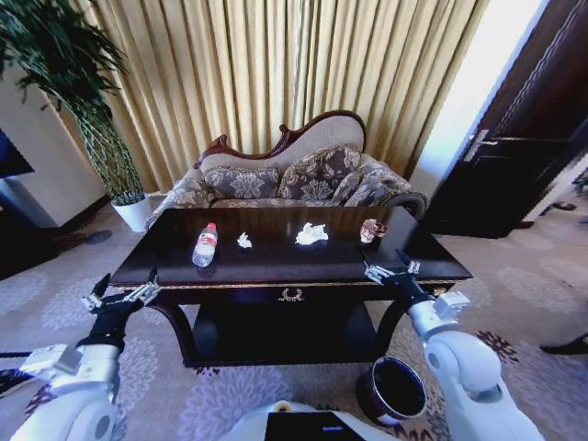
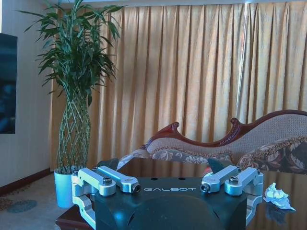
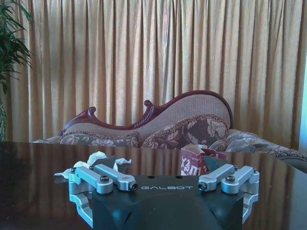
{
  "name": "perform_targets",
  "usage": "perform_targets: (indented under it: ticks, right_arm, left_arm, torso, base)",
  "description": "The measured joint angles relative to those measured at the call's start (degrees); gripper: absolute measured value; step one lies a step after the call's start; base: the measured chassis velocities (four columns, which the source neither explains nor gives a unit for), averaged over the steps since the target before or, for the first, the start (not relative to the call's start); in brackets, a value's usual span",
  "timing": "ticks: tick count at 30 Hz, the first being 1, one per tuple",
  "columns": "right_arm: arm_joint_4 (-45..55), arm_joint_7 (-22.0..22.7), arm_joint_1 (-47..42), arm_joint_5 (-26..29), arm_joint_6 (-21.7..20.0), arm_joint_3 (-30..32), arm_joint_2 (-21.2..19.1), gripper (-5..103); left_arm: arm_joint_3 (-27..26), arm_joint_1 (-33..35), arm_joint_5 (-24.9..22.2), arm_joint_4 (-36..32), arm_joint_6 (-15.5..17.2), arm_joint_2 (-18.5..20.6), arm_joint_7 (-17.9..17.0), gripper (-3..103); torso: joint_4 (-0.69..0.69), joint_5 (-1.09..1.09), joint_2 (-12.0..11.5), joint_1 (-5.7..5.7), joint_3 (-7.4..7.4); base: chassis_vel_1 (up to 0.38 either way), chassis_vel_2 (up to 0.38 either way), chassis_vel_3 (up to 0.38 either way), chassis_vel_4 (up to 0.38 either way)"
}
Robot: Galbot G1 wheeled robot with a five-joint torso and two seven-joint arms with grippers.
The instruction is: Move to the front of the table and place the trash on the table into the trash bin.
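1. Already the robot stands at the front of the table [image 1: 276, 266], its gold ornament centred just ahead, so the driving part looks done.
2. Nothing has gone into the trash bin [image 1: 392, 390] as far as can be seen; it stands on the carpet at the near right, beside the table's right front leg and just inside the right arm.
3. All the trash lies on the tabletop: the bottle [image 1: 204, 245] on its side toward the left, a small paper scrap [image 1: 244, 241] just right of it, a bigger crumpled paper [image 1: 311, 234] at centre, and a crumpled red-and-white carton [image 1: 372, 230] toward the far right.
4. The left gripper [image 1: 124, 290] hovers off the near left corner with fingers spread, holding nothing; the right gripper [image 1: 390, 271] hangs over the near right edge, also spread and empty.
5. The tabletop is bare between the items, which lie apart, so each can probably be approached from the near side without disturbing another.
6. The sofa [image 1: 294, 179] sits close behind the far edge, and a potted plant [image 1: 133, 209] stands past the far left corner.
7. The bin sits low beside the table leg, so the right arm likely has little spare room when lowering to it.
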Motion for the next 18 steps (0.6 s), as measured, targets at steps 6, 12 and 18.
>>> perform_targets:
  ticks: [6,12,18]
  right_arm:
    - [0.0,-0.3,-0.1,0.0,0.0,0.2,0.1,100]
    - [0.1,-1.0,-0.4,0.1,0.3,0.3,0.5,100]
    - [0.2,-1.1,-0.6,0.0,0.8,0.3,0.7,100]
  left_arm:
    - [-0.1,0.0,0.0,0.0,0.0,0.1,0.0,100]
    - [-0.2,0.2,0.2,0.0,0.0,-0.3,0.1,100]
    - [-0.3,0.4,0.3,0.0,-0.1,-0.4,0.1,100]
  torso:
    - [0.0,-0.01,0.0,0.0,0.0]
    - [0.0,0.0,0.0,0.0,0.0]
    - [0.0,0.0,0.0,0.0,0.0]
  base:
    - [0.0,0.0,0.0,0.0]
    - [0.0,0.0,0.0,0.0]
    - [0.0,0.0,0.0,0.0]
